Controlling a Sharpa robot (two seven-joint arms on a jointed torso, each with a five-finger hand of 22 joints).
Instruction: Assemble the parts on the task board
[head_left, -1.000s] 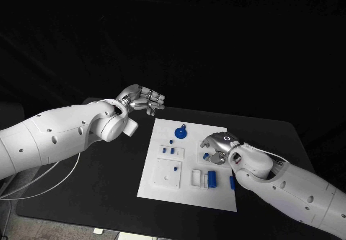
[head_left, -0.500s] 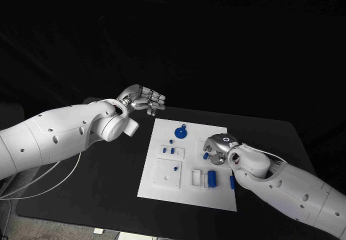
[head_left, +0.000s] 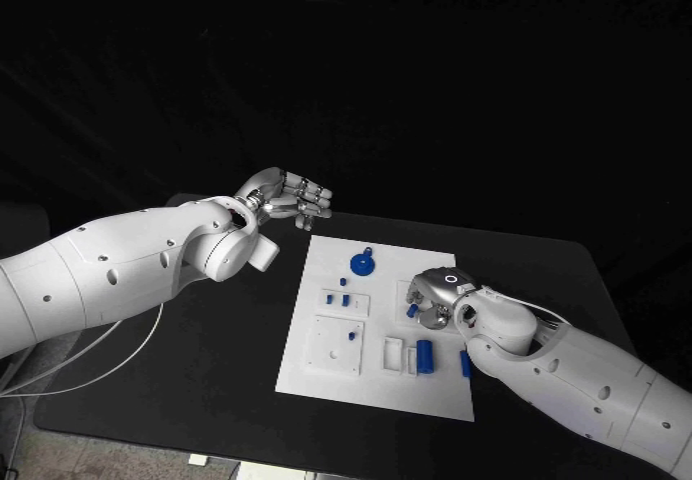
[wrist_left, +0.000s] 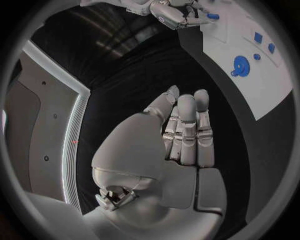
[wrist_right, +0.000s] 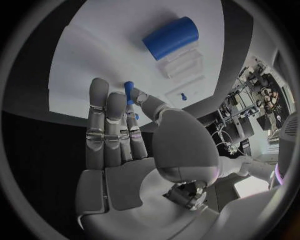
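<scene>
The white task board lies in the middle of the black table. My right hand hovers over its right half and has a small blue peg between thumb and a finger, not yet gripped; the peg's tip points down at the board. A blue cylinder lies next to a white holder beside it, also seen as the blue cylinder. A blue round disc and two small blue blocks sit further back. My left hand is raised off the board's back left corner, fingers straight, holding nothing.
A flat blue piece lies near the board's right edge under my right forearm. Bare black table surrounds the board. In the left wrist view the board and my right hand lie far ahead.
My right hand has edged slightly lower and nearer over the board, closing around the blue peg. The left hand has not moved.
</scene>
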